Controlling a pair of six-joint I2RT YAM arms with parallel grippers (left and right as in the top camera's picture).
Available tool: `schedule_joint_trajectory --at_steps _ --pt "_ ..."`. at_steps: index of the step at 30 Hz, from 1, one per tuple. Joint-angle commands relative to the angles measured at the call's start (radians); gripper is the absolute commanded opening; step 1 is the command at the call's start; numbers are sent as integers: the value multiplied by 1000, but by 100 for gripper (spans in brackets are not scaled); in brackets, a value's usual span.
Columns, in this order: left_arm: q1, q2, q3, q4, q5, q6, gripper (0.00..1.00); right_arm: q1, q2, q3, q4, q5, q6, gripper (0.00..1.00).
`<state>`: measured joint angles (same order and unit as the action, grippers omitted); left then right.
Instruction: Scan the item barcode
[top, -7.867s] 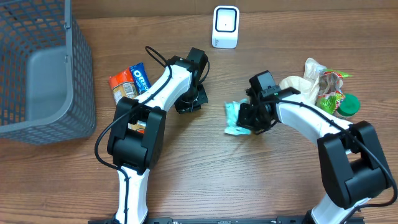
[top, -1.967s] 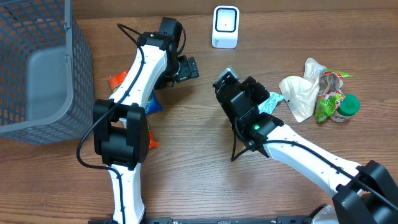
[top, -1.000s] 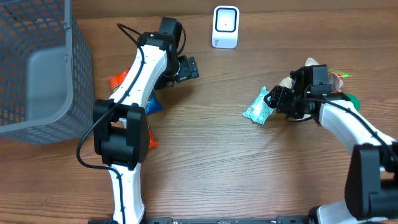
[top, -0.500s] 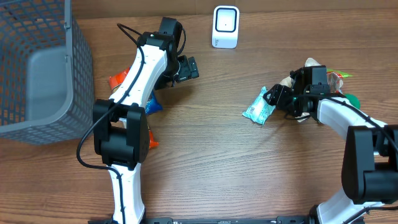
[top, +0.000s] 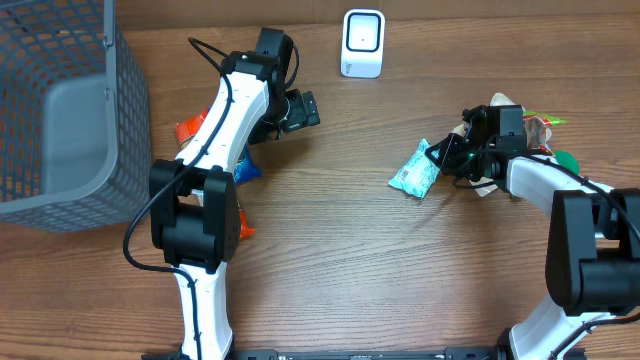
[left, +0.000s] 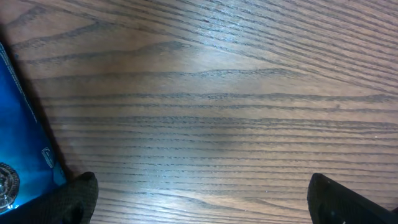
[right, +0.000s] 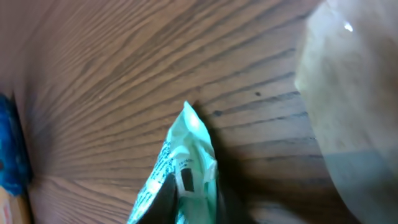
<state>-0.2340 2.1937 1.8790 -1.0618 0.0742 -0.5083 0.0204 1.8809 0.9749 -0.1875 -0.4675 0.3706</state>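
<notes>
Closed now are the right jaws, which stood apart beside the packet (top: 414, 172) a moment ago. The packet itself has barely shifted, and the left arm (top: 236, 108) has held its pose. From overhead, the mint-green packet lies on the bench (top: 330, 270) right of the middle, toward the right edge. Its right end is pinched in the right jaws at the tip of the right arm (top: 535, 180). Just behind those jaws, by the right edge, sits a heap made up of a cream bag (top: 503, 108) and green wrappers (top: 548, 122). The white scanner (top: 362, 43) stands at the far edge, well apart from the packet. The left arm reaches toward the far edge with the left jaws spread wide and holding nothing, and an orange snack pack (top: 188, 130) and a blue snack pack (top: 246, 170) lie partly hidden under it. A grey mesh basket (top: 60, 110) fills the far left corner. In the left wrist view, two dark fingertips (left: 78, 194) show at the lower corners, far apart, with only wood grain between them, and the blue snack pack lines the left side. In the right wrist view, the packet rises from between the dark fingers (right: 163, 198), gripped at its lower end, with printed text on its face. The cream bag is a blur on the right side.
</notes>
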Motion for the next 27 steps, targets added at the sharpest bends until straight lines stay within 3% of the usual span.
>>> schedule_joint_trajectory --at_steps 1,6,13,18,27 --pt "-3 -6 14 0 -4 8 100 8 3 9 -14 40 -13 4" --pt "-3 -6 14 0 -4 8 100 69 -68 111 -89 197 -30 4" --pt "-3 -6 14 0 -4 8 100 279 -114 328 -112 769 -165 4" --pt "-2 -6 14 0 -4 8 100 425 -103 349 159 1131 -516 4" --pt "-2 -6 14 0 -4 8 100 443 24 349 690 1068 -1065 4"
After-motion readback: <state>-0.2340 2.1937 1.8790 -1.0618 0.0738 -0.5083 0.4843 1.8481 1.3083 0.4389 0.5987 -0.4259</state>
